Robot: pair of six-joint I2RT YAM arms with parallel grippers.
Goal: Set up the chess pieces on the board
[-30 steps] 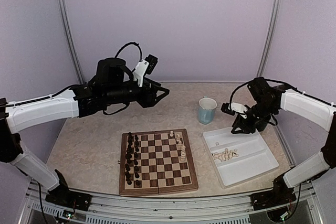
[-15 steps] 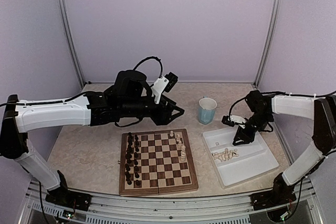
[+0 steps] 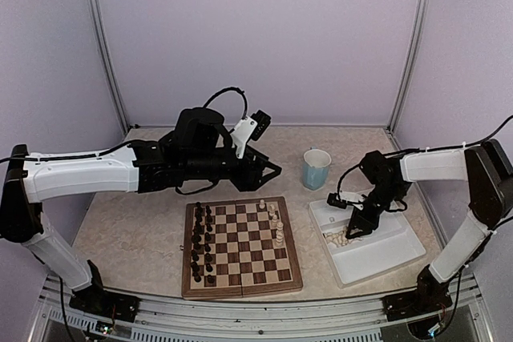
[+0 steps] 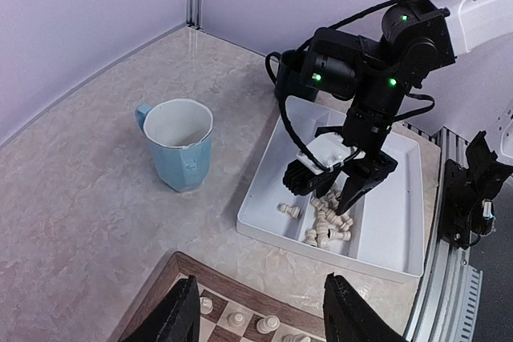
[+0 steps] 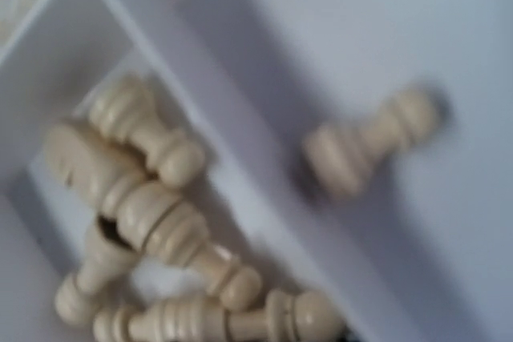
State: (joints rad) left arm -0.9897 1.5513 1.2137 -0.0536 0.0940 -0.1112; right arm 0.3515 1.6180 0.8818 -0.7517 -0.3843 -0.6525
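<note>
- I am watching the left gripper [image 3: 271, 171] hovering above the table [image 3: 136, 222], just past the far edge of the board [image 3: 240, 287]; its fingers [image 4: 183, 318] are standing wide apart with nothing between them.
- The right gripper [image 3: 353, 230] is reaching down into the white tray [image 3: 393, 250], right over a heap of the chess pieces [image 3: 341, 238].
- From the left wrist view I am seeing the right gripper's fingers [image 4: 358, 190] spread apart over the heap; whether they are touching a piece I cannot tell.
- The right wrist view is blurred, but it is showing cream pieces lying on their sides in a tangle, and one lone piece [image 5: 369, 146] lying apart across a ridge in the tray floor.
- A few cream pieces are standing on the board's right-hand files [image 3: 276, 226], the rest lying in the tray.
- The dark pieces [image 3: 200, 242] are standing in two rows along the board's left side.
- A light blue mug [image 3: 315, 168] is sitting upright on the table between the board and the tray, toward the back.
</note>
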